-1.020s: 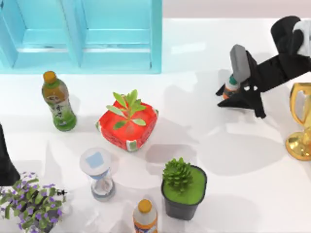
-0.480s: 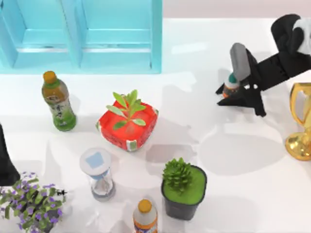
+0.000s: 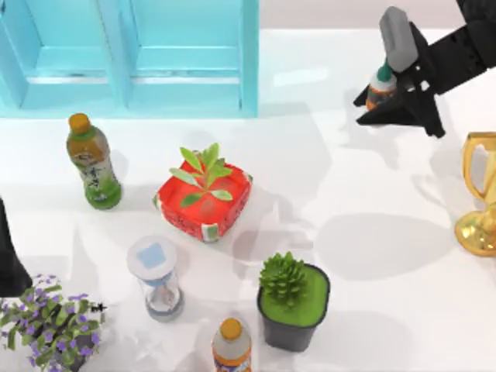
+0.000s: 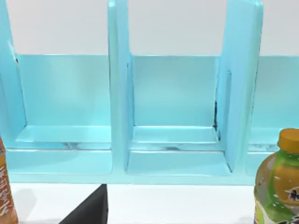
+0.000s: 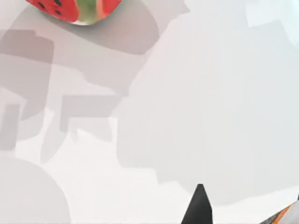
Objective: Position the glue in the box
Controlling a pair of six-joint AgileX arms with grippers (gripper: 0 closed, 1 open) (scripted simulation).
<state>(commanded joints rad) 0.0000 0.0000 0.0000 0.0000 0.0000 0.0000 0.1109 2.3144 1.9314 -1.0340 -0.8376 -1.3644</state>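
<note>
A: Where is the small white squeeze bottle of glue with the dark green pointed cap and orange label (image 3: 380, 87)?

B: In the top view it is pinched between the black fingers of the right end effector (image 3: 385, 94), above the white worktop (image 3: 372, 232) near its far right corner. The cap points up and slightly towards the wrist, so I judge the long axis close to upright.

A: And the box?

B: The light blue open-topped box with upright dividers (image 3: 249, 58) stands along the far edge, to the left of the bottle. Its nearest wall is the right-hand one, and bare worktop lies between it and the held bottle.

A: So the move turns on that?

B: I judge so: the bottle must travel leftwards across the worktop and come over that wall into the rightmost compartment. The right arm holds it.

A: The left arm?

B: Parked at the near left edge, beside the purple-flowered plant (image 3: 48, 324); I cannot tell how its end effector stands.
</note>
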